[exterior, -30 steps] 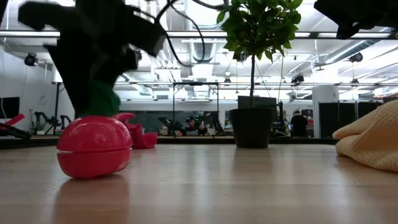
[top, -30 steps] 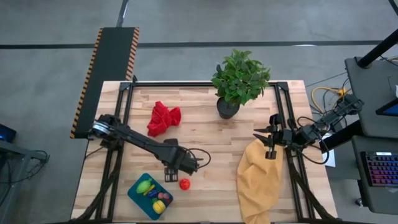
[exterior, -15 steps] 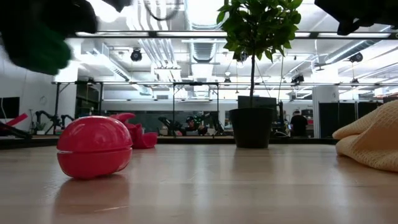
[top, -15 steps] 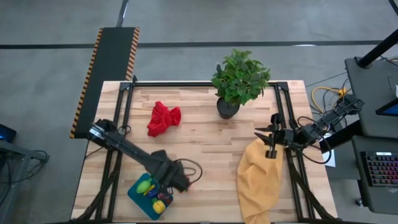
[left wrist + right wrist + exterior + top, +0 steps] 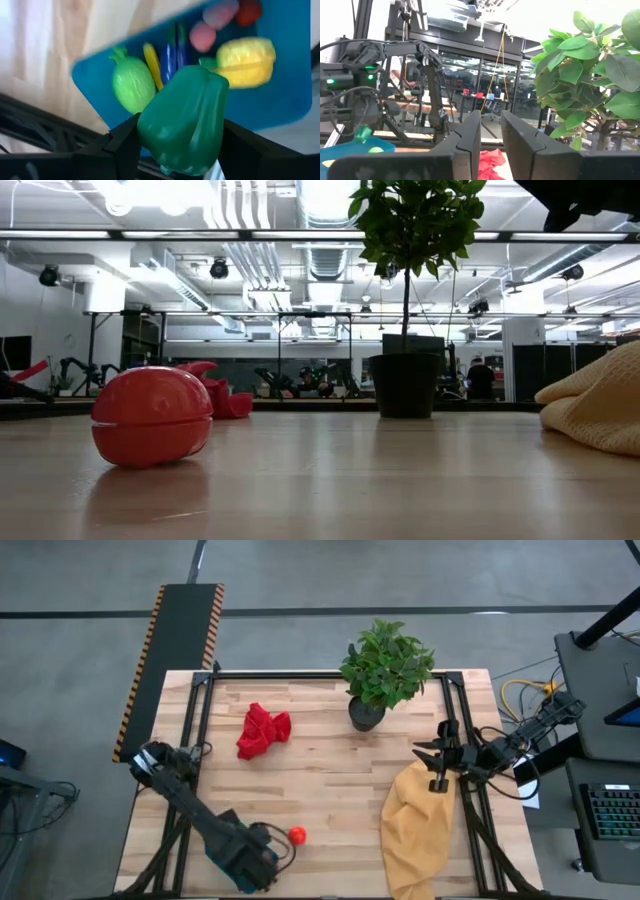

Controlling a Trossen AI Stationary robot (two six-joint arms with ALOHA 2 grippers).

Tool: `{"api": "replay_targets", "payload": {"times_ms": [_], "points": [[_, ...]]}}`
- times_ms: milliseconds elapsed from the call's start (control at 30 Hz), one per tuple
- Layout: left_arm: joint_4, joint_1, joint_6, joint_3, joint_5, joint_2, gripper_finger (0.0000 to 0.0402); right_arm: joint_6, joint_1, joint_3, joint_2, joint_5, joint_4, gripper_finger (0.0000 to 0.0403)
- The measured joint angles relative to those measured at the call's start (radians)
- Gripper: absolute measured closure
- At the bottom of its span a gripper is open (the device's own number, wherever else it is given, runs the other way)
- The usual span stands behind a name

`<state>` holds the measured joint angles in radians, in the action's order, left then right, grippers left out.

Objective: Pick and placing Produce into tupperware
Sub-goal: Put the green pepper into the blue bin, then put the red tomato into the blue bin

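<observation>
My left gripper hangs over the teal tupperware at the table's near left, shut on a dark green toy pepper. Inside the tupperware lie a bright green piece, a yellow piece, pink pieces and a red one. A red toy tomato rests on its underside on the wood just right of the tupperware, and it is also in the low view. My right gripper waits raised at the table's right edge, its fingers a narrow gap apart with nothing between them. My left gripper pinches the dark green pepper by two opposite sides between its two fingers. The fingers come from above, pointing almost straight down. The pepper is lifted clear, hanging over the pieces in the tupperware.
A potted plant stands at the far middle and a red cloth lies at the far left. A mustard-yellow cloth hangs over the near right edge below my right arm. Bare wood lies in the table's middle.
My left gripper has swung from beside the red tomato toward the table's near left, rising a little and rolling about its own axis. It has carried the green pepper to a place over the tupperware and has left the low view. The tomato has stayed put.
</observation>
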<state>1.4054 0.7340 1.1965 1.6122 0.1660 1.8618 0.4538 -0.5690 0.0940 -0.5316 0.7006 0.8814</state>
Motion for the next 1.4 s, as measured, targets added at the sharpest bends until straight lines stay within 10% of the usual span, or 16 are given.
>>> {"api": "replay_targets", "payload": {"times_ms": [1400], "points": [[-0.147,0.07,-0.146,-0.069,0.065,0.023,0.0116,-0.189,0.0,0.0,-0.002,-0.001,-0.011,0.0335]]}}
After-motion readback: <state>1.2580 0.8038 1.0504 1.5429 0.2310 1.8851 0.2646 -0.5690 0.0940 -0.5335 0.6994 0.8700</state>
